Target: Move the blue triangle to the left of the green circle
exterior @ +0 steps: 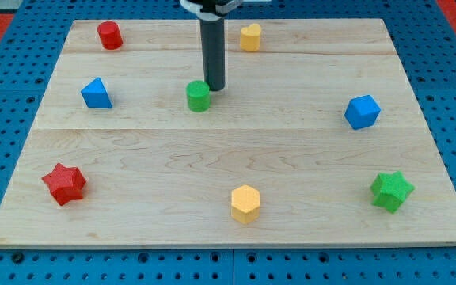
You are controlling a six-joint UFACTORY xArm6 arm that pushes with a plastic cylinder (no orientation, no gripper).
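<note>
Resting just beside the green circle (199, 96), at its upper right, my tip (214, 88) stands well right of the blue triangle (96, 93); no gripper shows.

A pale wooden board (228, 150) holds eight small coloured blocks. Two are red: one cylinder (110, 36) and one star (64, 184). Two are blue: one triangle (96, 93) and one cube (362, 112). Two are green: one circle (199, 96) and one star (391, 191). Two are yellow: one heart (250, 37) and one hexagon (245, 203).
</note>
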